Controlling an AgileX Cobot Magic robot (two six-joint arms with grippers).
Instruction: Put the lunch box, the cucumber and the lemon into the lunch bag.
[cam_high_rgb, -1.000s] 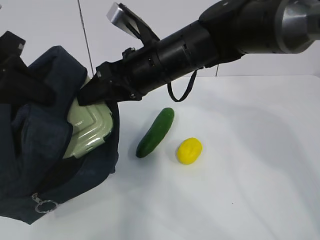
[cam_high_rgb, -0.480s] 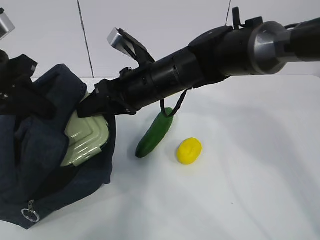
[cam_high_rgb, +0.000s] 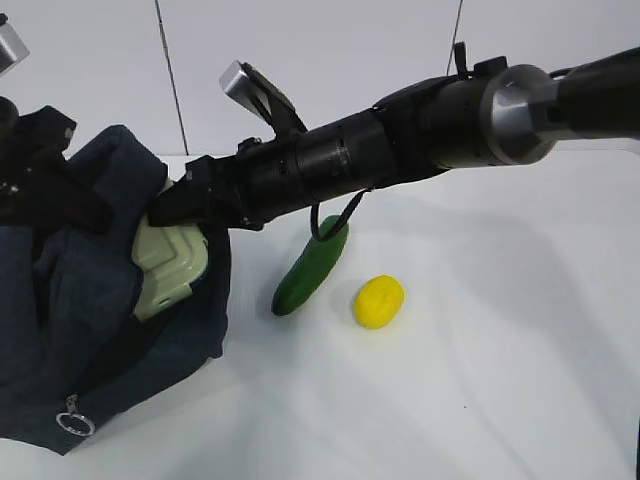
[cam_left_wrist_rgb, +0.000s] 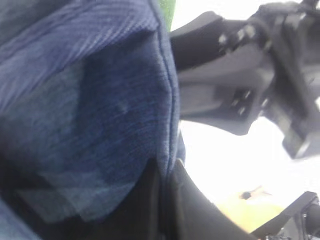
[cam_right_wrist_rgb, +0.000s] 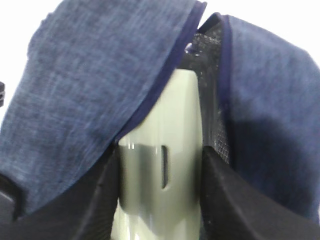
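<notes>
The navy lunch bag (cam_high_rgb: 70, 330) sits at the left with its mouth open. My right gripper (cam_high_rgb: 165, 212) reaches across, shut on the sage-lidded lunch box (cam_high_rgb: 165, 265), which is partly inside the bag's mouth. In the right wrist view both fingers (cam_right_wrist_rgb: 95, 200) clamp the lunch box (cam_right_wrist_rgb: 160, 175) between blue fabric flaps (cam_right_wrist_rgb: 95, 85). My left gripper (cam_left_wrist_rgb: 167, 170) is shut on the bag's fabric edge (cam_left_wrist_rgb: 100, 110), holding it up at the far left. The dark green cucumber (cam_high_rgb: 311, 266) and the yellow lemon (cam_high_rgb: 378, 301) lie on the white table, right of the bag.
A silver ring pull (cam_high_rgb: 73, 423) hangs at the bag's lower front. A black cable loop (cam_high_rgb: 335, 222) dangles from the right arm just above the cucumber. White table (cam_high_rgb: 480, 380) stretches to the right and front.
The right gripper has pushed the lunch box further left and deeper into the bag, so less of the lid shows. The bag's front edge has shifted slightly. Cucumber and lemon have not moved.
</notes>
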